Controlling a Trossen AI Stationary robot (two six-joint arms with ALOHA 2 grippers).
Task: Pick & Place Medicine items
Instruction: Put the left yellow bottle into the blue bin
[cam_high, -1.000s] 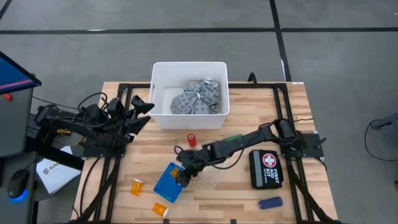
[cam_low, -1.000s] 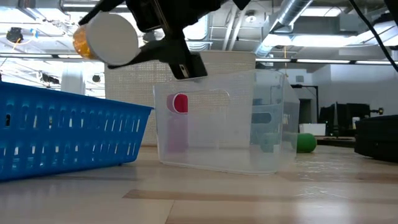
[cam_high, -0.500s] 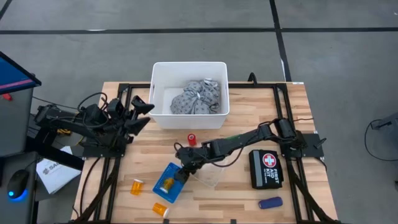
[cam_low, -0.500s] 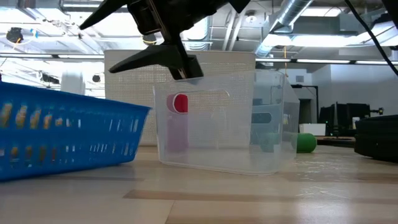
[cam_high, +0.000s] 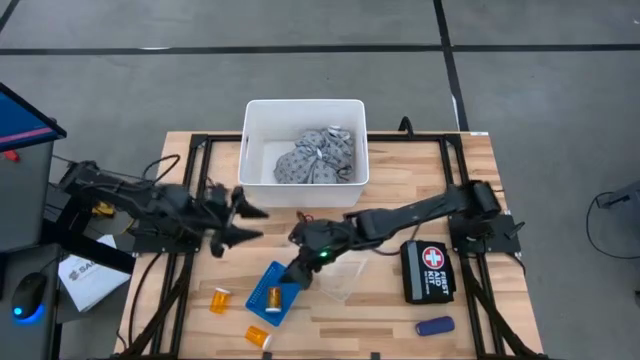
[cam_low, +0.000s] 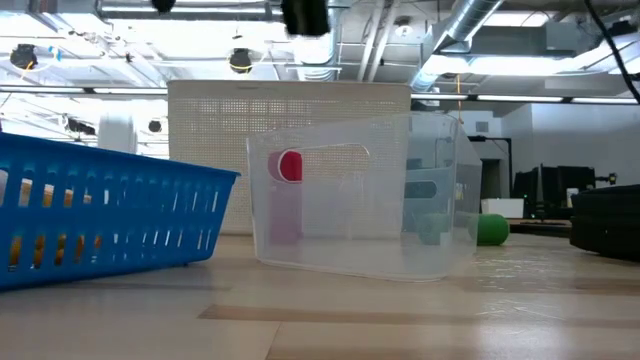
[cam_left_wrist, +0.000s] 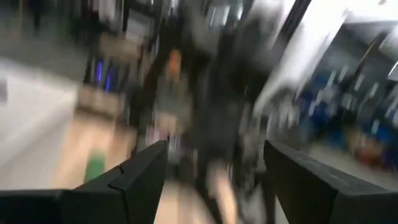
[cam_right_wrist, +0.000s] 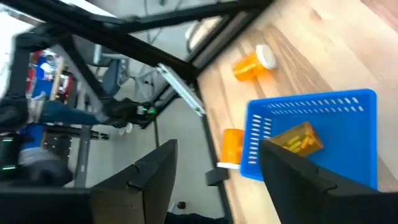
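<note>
An orange pill bottle lies on its side in the blue basket; it also shows in the right wrist view. My right gripper is open and empty above the basket's right edge. Two more orange bottles lie on the table left of and in front of the basket. My left gripper is open and empty over the table's left middle. The grey cloth bundle lies in the white bin. A dark-blue cylinder lies at the near right. Red and green cylinders show in the low view.
A clear plastic container stands just right of the basket, under my right arm. A black first-aid pouch lies at the right. The left arm's cables run along the table's left edge.
My right gripper has opened and let go of the orange bottle, which has dropped into the blue basket and lies there; the gripper has then risen out of the low view. My left gripper has swung from the table's left edge toward the centre and near edge.
</note>
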